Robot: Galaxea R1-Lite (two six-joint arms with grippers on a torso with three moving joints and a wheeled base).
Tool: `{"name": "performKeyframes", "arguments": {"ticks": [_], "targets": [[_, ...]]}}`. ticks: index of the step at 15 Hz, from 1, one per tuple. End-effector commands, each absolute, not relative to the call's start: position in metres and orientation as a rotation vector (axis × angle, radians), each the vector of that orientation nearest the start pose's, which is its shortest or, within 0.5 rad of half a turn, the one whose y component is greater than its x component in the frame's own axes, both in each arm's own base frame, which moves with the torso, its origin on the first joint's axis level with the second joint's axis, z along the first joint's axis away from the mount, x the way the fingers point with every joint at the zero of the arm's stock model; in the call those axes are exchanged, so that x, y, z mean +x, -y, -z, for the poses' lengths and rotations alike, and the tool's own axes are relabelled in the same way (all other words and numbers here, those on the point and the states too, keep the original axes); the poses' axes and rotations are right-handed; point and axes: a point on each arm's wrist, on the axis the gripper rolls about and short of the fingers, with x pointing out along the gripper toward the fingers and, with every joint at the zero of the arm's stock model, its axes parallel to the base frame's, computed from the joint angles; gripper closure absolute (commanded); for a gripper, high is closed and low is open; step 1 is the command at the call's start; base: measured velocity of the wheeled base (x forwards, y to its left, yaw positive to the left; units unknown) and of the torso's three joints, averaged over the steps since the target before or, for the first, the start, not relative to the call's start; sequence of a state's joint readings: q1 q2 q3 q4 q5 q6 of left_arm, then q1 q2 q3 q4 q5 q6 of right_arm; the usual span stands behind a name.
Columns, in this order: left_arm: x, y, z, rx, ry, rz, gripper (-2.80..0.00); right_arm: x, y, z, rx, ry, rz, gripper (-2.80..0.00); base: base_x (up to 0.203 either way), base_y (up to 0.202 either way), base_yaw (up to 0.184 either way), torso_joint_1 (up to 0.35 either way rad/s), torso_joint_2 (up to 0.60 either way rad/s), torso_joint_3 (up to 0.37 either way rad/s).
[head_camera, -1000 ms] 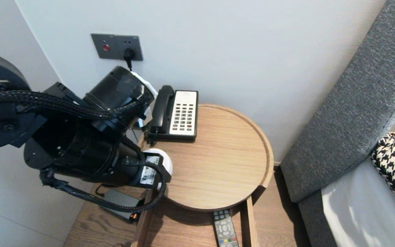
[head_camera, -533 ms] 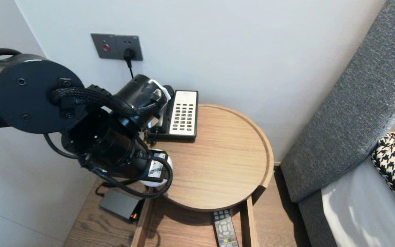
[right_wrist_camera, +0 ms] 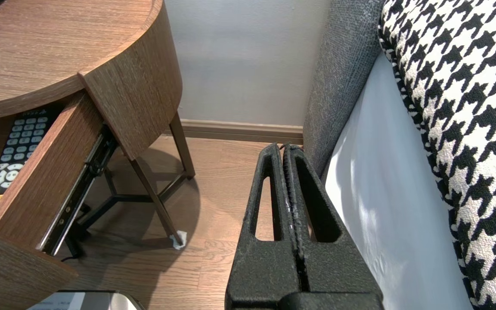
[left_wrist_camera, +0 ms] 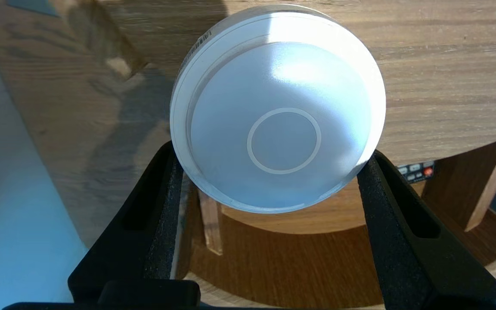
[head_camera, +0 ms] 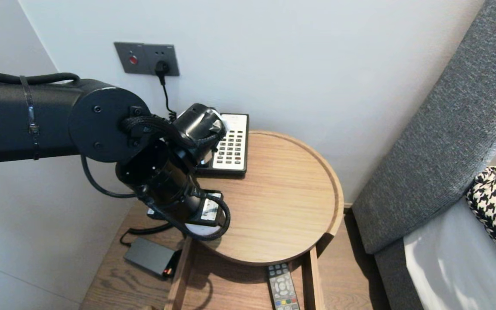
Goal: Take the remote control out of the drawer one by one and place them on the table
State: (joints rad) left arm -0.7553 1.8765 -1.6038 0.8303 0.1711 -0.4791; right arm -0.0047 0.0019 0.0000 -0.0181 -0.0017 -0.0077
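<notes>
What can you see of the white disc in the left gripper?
The disc is round, white and thick, and looks like matte plastic. Its shallow dished face has a thin ring at its centre and a stepped rim. A barcode label sits on its side wall. The left gripper clamps it, with black fingers on opposite sides. It is at the edge of the table. I can't tell whether it rests on the table. The head view shows only a sliver of it.
</notes>
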Motion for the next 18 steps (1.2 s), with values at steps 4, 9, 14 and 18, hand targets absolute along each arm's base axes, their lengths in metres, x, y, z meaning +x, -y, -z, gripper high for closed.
{"name": "performKeyframes", "arguments": {"ticks": [4, 9, 14, 18], "targets": [[0.2425, 0.2202, -0.2162, 0.073, -1.097, 0.255, 0.0, -0.0218, -0.0001, -0.0745, -0.008, 0.005, 0.006, 0.0, 0.0, 0.0, 0.0, 0.0, 0.0, 0.0], [0.2428, 0.2211, -0.2162, 0.069, -1.095, 0.258, 0.0, -0.0218, -0.0001, -0.0745, -0.008, 0.005, 0.006, 0.0, 0.0, 0.0, 0.0, 0.0, 0.0, 0.0], [0.2424, 0.2208, -0.2154, 0.07, -1.101, 0.256, 0.0, -0.0218, -0.0001, -0.0745, -0.008, 0.005, 0.006, 0.0, 0.0, 0.0, 0.0, 0.0, 0.0, 0.0], [0.2422, 0.2206, -0.2124, 0.075, -1.11, 0.254, 0.0, -0.0218, -0.0001, -0.0745, -0.009, 0.005, 0.006, 0.0, 0.0, 0.0, 0.0, 0.0, 0.0, 0.0]]}}
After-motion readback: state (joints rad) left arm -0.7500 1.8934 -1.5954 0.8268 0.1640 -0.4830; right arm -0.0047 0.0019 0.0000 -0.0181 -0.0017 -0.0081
